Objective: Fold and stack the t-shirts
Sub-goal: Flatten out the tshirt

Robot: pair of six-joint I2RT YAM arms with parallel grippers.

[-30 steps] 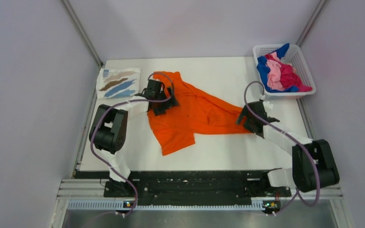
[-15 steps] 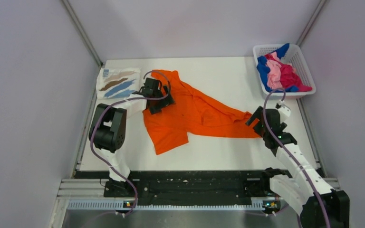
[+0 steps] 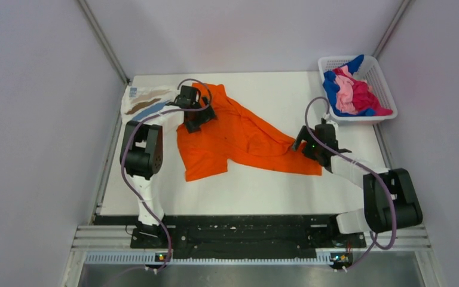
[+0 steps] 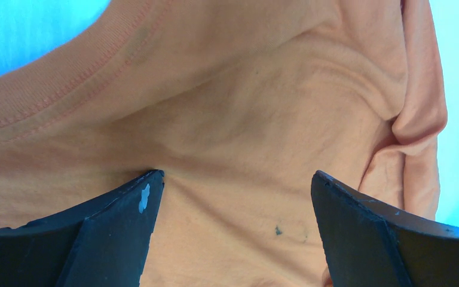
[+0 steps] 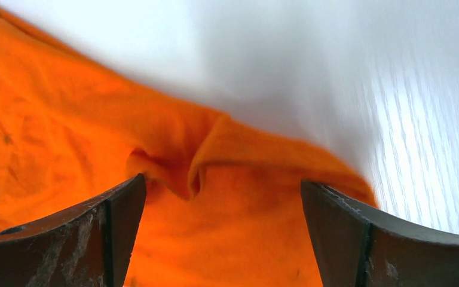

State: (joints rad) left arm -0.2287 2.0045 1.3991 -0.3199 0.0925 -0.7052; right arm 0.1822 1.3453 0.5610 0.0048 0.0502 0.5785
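Left hand (image 4: 233,203): spread wide over a stitched edge of the orange t-shirt (image 3: 239,140), gripping nothing. Right hand (image 5: 224,203): equally wide and empty above a rumpled fold at the shirt's opposite end, probably so the pair can draw it flat for folding. Orange t-shirt crumpled mid-surface (image 3: 263,191), with the streaked white t-shirt (image 3: 140,101) folded at the far left corner; basket (image 3: 378,75), far right corner, holds blue, pink and magenta t-shirts (image 3: 351,94), heaped unfolded.

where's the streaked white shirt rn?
Top view: streaked white shirt at the far-left table corner, partly hidden by the left arm, left of the orange shirt.
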